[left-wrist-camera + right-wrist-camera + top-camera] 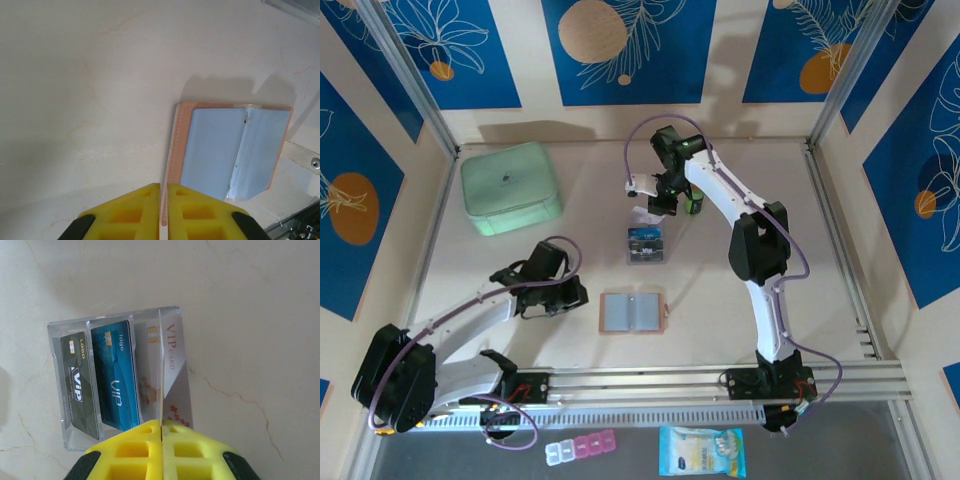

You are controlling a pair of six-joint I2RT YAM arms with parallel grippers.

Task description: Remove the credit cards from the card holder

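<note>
We judge it nearly done: holder empty, cards laid out, right gripper pinching a white card, left gripper nearly closed.

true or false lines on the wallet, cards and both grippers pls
1. The pinkish-tan folding card holder lies open, grey-blue lining up. True.
2. The left gripper hangs wide open above it. False: it is nearly shut beside the holder.
3. A dark card and a blue card lie side by side in a clear tray. True.
4. The mint-green rectangular case rests on the card holder. False: it sits apart, far left.
5. The right gripper is shut on a white card. True.
</note>
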